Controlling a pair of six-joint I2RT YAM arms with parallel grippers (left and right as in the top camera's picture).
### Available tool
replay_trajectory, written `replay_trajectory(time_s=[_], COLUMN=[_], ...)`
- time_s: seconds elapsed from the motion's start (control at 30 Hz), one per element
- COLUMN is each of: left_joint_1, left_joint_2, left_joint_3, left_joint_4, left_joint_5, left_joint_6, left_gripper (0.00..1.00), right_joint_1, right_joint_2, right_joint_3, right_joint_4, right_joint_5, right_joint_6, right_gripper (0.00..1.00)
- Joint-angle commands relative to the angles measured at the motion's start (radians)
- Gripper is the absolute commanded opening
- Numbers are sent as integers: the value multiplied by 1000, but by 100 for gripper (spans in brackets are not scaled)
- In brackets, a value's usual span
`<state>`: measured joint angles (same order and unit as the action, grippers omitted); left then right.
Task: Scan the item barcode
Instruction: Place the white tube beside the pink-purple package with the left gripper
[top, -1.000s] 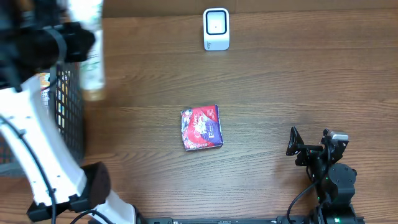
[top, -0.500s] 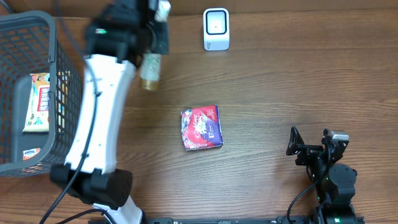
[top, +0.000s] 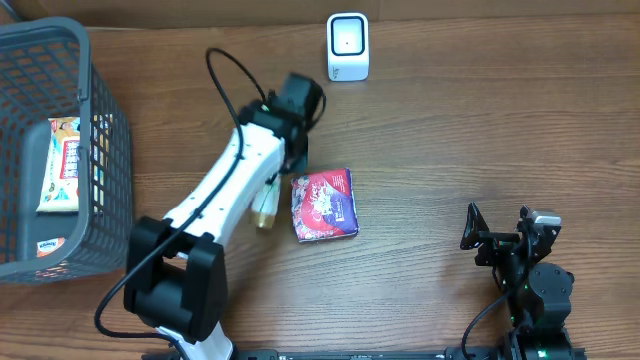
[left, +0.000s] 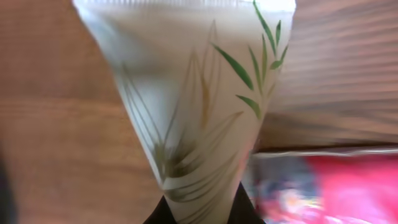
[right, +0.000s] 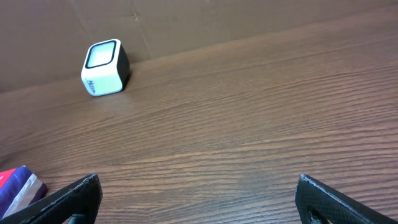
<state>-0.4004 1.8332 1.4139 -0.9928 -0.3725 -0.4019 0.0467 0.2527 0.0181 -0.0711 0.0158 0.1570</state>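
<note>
My left hand (top: 274, 185) clamped on a leaf-printed tube (left: 193, 93), beside a red packet (top: 323, 205), my right hand (right: 199, 202) spread wide

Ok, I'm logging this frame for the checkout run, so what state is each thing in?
Tube: held by the left fingers, beside the red packet.
Left fingers: shut on the tube.
Right fingers: open, empty.
Red packet: lying flat on the table, free.
Scanner: upright, nothing in front of it.
Basket: upright, snack packs inside.
</note>
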Motion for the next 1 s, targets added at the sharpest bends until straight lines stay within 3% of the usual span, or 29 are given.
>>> replay_trajectory(time_s=[0.0, 0.17, 0.47, 0.57, 0.6, 0.7, 0.77, 0.97], left_joint_1=[-11, -13, -13, -20, -26, -55, -73, -134], left_joint_2=[-21, -21, -21, -21, -21, -21, -21, -21], left_joint_3=[-87, -213, -288, -286, -286, -285, -276, -166], left_joint_4=[13, 47, 129, 154, 161, 183, 183, 150], left_joint_5=[-244, -369, -401, -378, -369, -363, -362, -312], left_joint_6=[-182, -332, -329, -279, -258, -195, -171, -90], left_gripper=[4, 4, 4, 9, 15, 69, 100, 100], right_joint_1=[5, 5, 5, 5, 5, 5, 5, 5], right_joint_2=[-1, -1, -1, -1, -1, -1, -1, -1], right_joint_3=[-10, -10, -10, -10, -10, -10, -10, -10], right_joint_4=[7, 6, 10, 11, 13, 14, 16, 16], right_joint_5=[8, 8, 8, 8, 8, 8, 8, 8], right_joint_6=[2, 2, 2, 2, 2, 2, 2, 2], right_gripper=[100, 100, 100, 100, 100, 100, 100, 100])
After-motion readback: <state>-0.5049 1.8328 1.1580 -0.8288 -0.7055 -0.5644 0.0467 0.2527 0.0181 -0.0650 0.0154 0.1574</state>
